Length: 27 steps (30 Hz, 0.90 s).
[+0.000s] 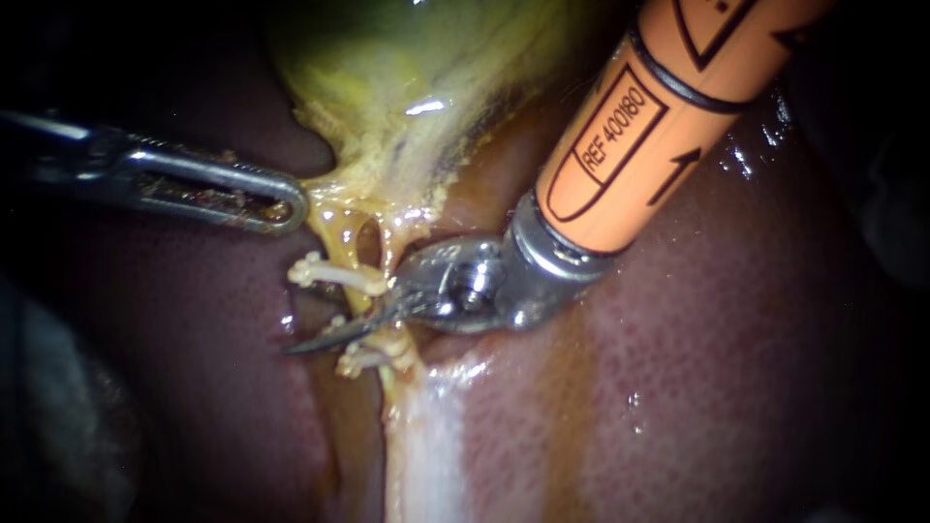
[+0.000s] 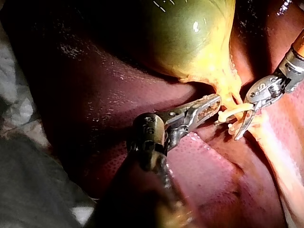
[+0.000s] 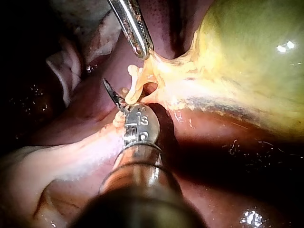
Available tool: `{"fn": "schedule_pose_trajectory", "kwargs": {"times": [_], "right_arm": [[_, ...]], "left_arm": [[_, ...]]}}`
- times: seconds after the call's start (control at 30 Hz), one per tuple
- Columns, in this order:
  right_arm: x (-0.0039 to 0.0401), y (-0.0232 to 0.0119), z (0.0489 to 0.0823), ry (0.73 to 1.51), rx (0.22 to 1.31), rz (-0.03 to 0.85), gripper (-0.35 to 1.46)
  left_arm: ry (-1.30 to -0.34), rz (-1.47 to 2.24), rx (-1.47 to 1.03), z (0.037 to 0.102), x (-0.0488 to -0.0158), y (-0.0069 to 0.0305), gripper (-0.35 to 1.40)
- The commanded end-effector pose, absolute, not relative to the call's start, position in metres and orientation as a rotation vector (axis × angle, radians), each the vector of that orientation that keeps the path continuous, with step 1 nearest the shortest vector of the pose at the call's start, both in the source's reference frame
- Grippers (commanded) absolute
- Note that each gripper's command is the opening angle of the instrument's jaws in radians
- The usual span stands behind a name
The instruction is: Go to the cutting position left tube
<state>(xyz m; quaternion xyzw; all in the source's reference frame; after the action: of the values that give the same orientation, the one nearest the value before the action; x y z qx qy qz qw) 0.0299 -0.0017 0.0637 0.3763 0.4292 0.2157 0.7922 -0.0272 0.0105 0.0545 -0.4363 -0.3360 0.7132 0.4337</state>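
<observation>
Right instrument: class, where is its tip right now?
In the endoscope view the right instrument comes in from the upper right. Its tip lies across the tube between the upper clip and the lower clips, just below the gallbladder.

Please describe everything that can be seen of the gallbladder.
The gallbladder is a smooth, glossy sac, green to yellow, with bright glints. It lies against the dark red liver and narrows to a pale yellow, ragged neck. The left instrument has its jaws shut on the neck's edge, drawn to a point. From the neck thin yellow strands run to three white clips.
</observation>
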Motion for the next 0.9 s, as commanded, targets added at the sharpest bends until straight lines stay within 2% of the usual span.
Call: {"fn": "schedule_pose_trajectory", "kwargs": {"times": [0.03, 0.4, 0.9], "right_arm": [[0.0299, -0.0017, 0.0636, 0.923, 0.810, 0.464, 1.06], [0.0277, -0.0018, 0.0633, 0.928, 0.815, 0.456, 1.16], [0.0188, -0.0004, 0.0610, 0.932, 0.774, 0.481, 1.23]], "left_arm": [[-0.836, 1.777, -1.087, 0.0546, -0.0272, 0.0105, -0.35], [-0.837, 1.778, -1.087, 0.0546, -0.0271, 0.0105, -0.35], [-0.839, 1.778, -1.088, 0.0547, -0.0268, 0.0105, -0.35]]}}
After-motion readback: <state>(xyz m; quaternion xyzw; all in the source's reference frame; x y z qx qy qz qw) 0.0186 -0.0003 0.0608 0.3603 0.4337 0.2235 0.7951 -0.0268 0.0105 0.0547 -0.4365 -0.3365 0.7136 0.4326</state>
